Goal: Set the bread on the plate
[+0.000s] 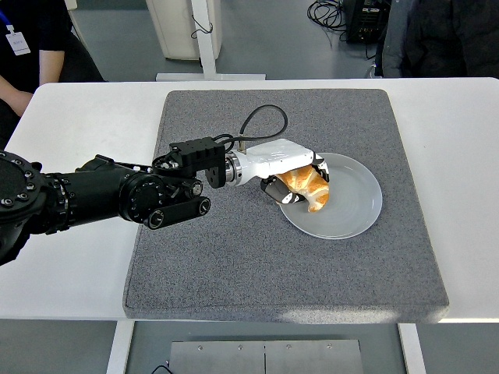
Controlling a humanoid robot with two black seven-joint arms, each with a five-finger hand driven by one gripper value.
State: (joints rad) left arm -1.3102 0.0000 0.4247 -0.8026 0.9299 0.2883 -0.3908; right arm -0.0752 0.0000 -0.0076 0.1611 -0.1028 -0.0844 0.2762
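A golden croissant (309, 187) is held in my left hand (295, 181), whose white and black fingers are curled around it. The bread hangs over the left part of the pale round plate (351, 210), low enough that I cannot tell if it touches the plate. My black left arm (117, 195) reaches in from the left edge across the grey mat (234, 265). The right arm does not show.
The plate lies on the grey mat, which covers the middle of the white table (70, 257). A person's dark sleeve (23, 78) shows at the top left, and another person in dark clothes (444, 39) at the top right.
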